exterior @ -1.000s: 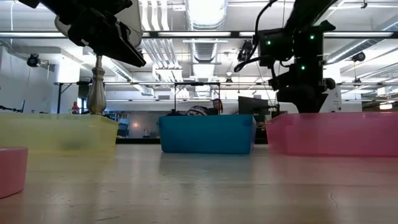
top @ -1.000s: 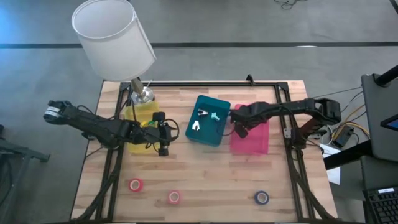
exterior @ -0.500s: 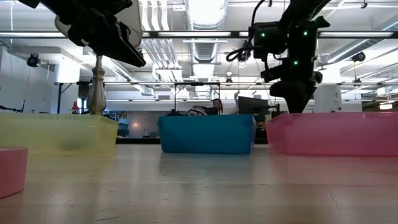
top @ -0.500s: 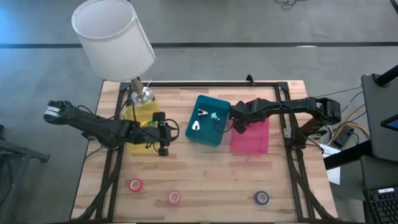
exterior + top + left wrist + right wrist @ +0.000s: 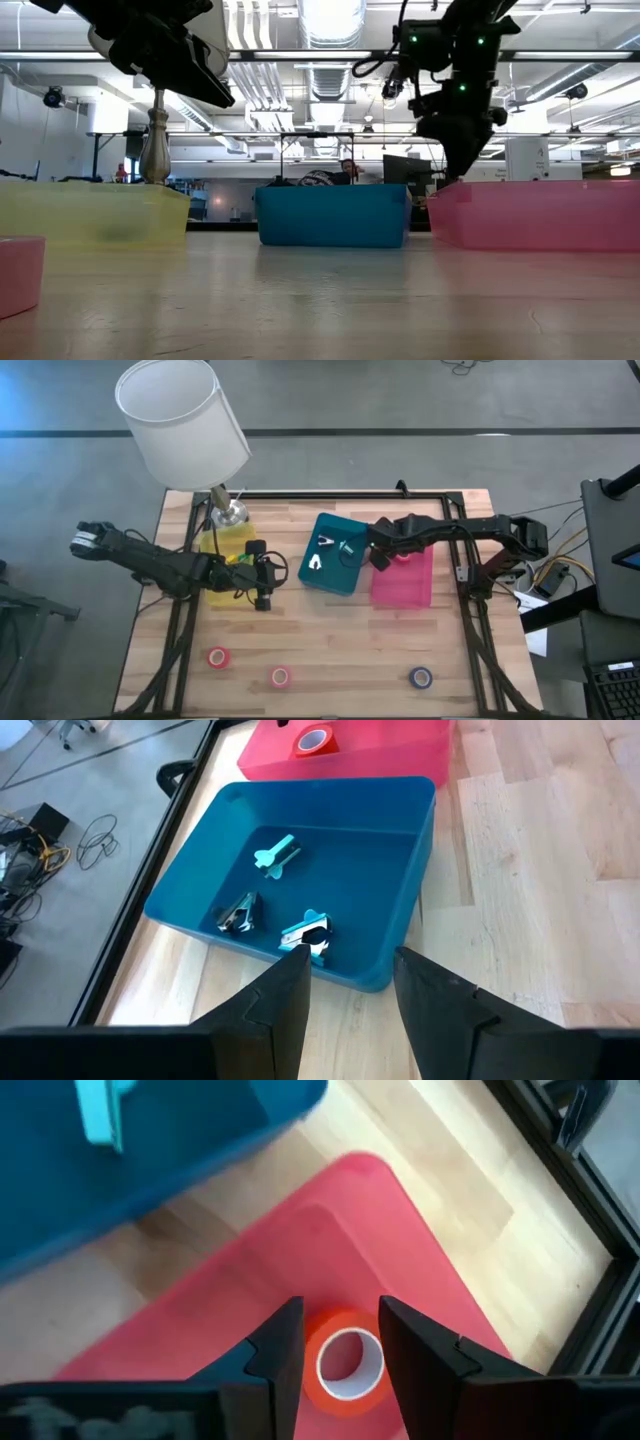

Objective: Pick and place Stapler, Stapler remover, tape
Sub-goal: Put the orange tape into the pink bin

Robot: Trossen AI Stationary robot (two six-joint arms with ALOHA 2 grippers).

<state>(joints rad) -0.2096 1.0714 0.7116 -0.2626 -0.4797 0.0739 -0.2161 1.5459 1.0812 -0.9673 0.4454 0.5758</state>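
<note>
The left tool (image 5: 264, 578) hangs over the desk (image 5: 340, 650) just right of the yellow bin (image 5: 226, 552), which sits near the back left corner beside a lamp (image 5: 185, 420); its fingers (image 5: 290, 1000) stand apart with nothing between them. Along the front edge lie three tape rolls: a red one (image 5: 218, 657) toward the front left corner, a second red one (image 5: 281, 677) just left of the middle, and a blue one (image 5: 421, 678) toward the front right. The teal bin (image 5: 335, 553) at the middle back holds three small tools (image 5: 283, 853). The right tool (image 5: 383, 557) hovers over the left rim of the pink bin (image 5: 403, 582), open, above a red tape roll (image 5: 349, 1362) lying in that bin.
</note>
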